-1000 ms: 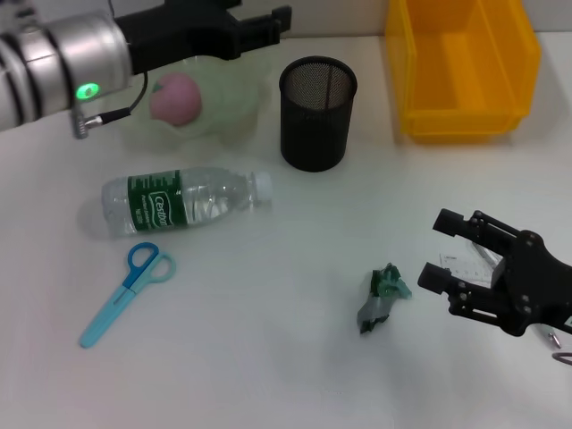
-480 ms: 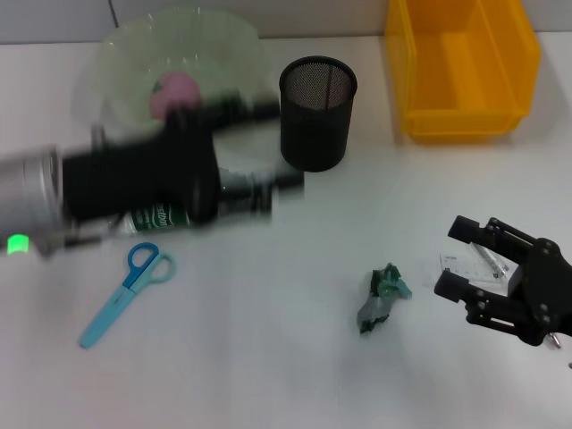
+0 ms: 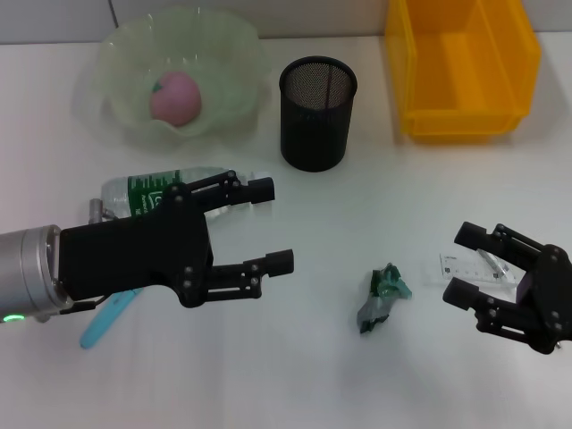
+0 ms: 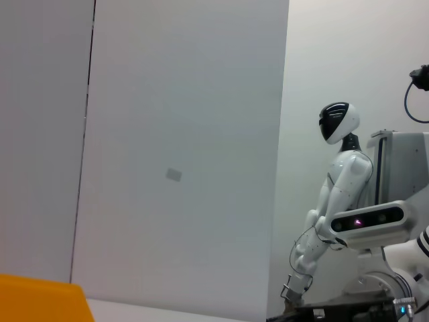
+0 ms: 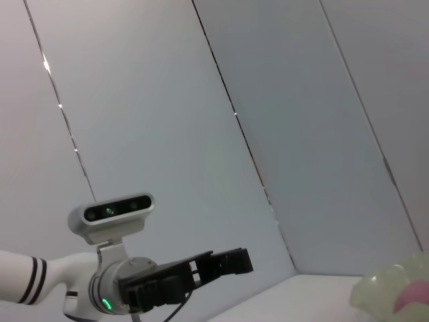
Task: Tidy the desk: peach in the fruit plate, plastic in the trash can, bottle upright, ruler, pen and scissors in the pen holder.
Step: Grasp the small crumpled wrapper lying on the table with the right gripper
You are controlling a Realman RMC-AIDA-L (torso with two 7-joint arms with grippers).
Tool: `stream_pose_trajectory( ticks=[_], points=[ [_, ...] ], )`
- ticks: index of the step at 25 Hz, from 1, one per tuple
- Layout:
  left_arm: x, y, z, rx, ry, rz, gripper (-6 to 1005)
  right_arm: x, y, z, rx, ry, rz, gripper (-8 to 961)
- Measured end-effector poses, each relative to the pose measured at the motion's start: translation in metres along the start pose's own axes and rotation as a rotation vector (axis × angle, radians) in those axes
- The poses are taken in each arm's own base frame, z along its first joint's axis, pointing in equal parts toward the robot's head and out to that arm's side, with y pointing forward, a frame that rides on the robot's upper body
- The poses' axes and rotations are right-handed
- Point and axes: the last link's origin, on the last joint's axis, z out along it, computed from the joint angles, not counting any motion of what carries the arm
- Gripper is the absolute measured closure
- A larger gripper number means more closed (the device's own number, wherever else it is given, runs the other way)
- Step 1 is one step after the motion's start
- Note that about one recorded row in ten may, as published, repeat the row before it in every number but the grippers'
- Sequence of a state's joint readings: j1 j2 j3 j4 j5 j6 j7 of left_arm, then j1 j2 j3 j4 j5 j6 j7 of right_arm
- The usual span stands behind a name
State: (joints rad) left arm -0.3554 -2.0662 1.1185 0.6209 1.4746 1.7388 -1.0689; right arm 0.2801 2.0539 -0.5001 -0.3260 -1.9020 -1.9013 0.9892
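A pink peach (image 3: 175, 96) lies in the pale green fruit plate (image 3: 125, 46) at the back left. A clear bottle (image 3: 143, 191) with a green label lies on its side, partly hidden by my left gripper (image 3: 275, 223), which is open and empty above it. The blue scissors (image 3: 96, 328) are mostly hidden under the left arm. Crumpled green plastic (image 3: 382, 295) lies front centre. A clear ruler (image 3: 463, 264) with a thin pen-like item lies between the fingers of my open right gripper (image 3: 458, 264). The black mesh pen holder (image 3: 317, 112) stands at the back centre.
A yellow bin (image 3: 460, 67) stands at the back right; its corner also shows in the left wrist view (image 4: 40, 300). The right wrist view shows my left gripper (image 5: 221, 263) far off and the plate's edge (image 5: 385, 288).
My left arm has swung from over the fruit plate toward the front, now over the bottle and scissors, uncovering the plate. My right gripper has drifted slightly right and toward the front.
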Motion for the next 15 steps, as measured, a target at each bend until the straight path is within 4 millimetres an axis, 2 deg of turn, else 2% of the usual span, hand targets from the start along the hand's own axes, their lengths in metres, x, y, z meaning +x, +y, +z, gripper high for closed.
stream_pose_trajectory(
  ticks=[5,8,11,15],
  points=[
    [-0.002,0.002,0.001,-0.009,-0.004,-0.006,205,-0.003,0.005,-0.007,-0.023,0.001,-0.016,125],
    [-0.005,0.005,-0.002,-0.005,-0.004,-0.015,205,-0.012,0.011,-0.024,-0.035,-0.009,-0.025,124],
    [-0.006,0.006,-0.003,-0.001,-0.004,-0.019,206,-0.034,0.009,-0.042,-0.03,0.007,0.034,124],
    [-0.007,0.007,-0.004,0.001,-0.004,-0.022,207,-0.07,-0.003,-0.053,-0.007,0.158,0.078,126]
  ],
)
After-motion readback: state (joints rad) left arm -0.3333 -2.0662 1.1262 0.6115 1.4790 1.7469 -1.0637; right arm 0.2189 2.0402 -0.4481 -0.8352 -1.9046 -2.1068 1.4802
